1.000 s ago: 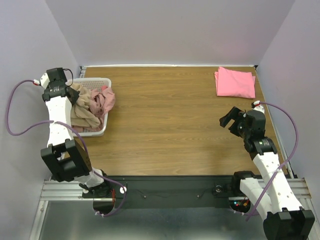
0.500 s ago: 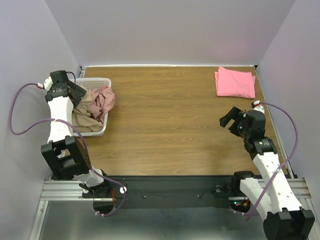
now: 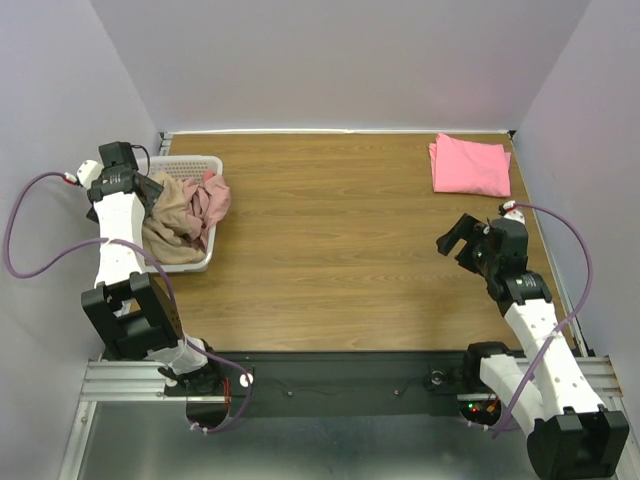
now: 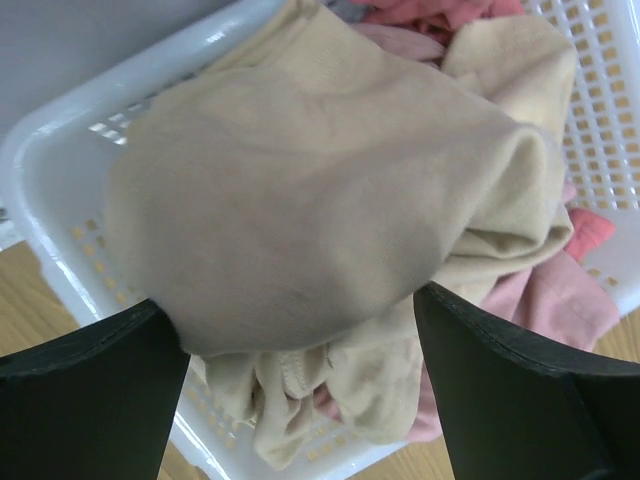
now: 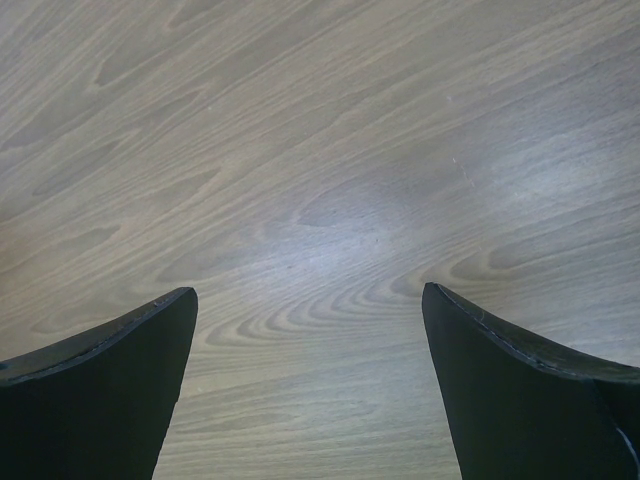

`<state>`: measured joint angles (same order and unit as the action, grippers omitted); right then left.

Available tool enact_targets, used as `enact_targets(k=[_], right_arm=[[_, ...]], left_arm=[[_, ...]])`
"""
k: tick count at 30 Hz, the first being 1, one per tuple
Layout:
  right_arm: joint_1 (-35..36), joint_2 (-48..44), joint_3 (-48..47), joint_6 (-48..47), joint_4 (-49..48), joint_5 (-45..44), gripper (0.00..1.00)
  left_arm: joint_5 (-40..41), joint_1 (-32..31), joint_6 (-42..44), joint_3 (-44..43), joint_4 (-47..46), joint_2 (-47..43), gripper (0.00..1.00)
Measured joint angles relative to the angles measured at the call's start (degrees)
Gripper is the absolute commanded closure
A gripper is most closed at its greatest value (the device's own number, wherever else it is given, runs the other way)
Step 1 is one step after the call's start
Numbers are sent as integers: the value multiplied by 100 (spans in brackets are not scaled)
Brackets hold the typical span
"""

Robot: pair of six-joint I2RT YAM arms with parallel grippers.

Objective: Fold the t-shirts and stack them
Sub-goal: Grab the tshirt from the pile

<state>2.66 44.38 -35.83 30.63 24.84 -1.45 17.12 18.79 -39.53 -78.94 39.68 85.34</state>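
Squarely inside left tool (image 4: 290, 300): tan t-shirt (image 4: 320, 190)

You'll find the basket (image 3: 195, 160) at the far left of the table (image 3: 330, 230), with a heap of t-shirts (image 3: 190, 205) in it and your left gripper (image 4: 300, 340) over its left side. A folded t-shirt (image 3: 470, 166) lies in the far right corner. Your right gripper (image 3: 455, 238) is in front of it, above bare table.
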Motion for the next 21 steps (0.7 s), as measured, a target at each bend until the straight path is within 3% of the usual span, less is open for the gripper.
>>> enact_targets(k=[2,6,9,12,13,15,21], right_arm=[[0,68,0,-17,0,7,0],[0,120,0,-42,0,24,0],[0,120,0,-44,-2,24,0],[0,120,0,-44,0,22,0],[0,120,0,-44,0,22,0],[0,120,0,-44,-2,22,0],[0,120,0,-46,0,22,0]], left_arm=[[118,55,-22,-63,63,0,2],[175,269,-31,-83,46,0,12],[118,356,-9,-72,0,0,26],[-7,385,17,20,-138,0,50],[-52,382,33,68,-186,0,72],[-164,382,76,184,-247,0,100],[-424,382,155,243,-221,-94,100]])
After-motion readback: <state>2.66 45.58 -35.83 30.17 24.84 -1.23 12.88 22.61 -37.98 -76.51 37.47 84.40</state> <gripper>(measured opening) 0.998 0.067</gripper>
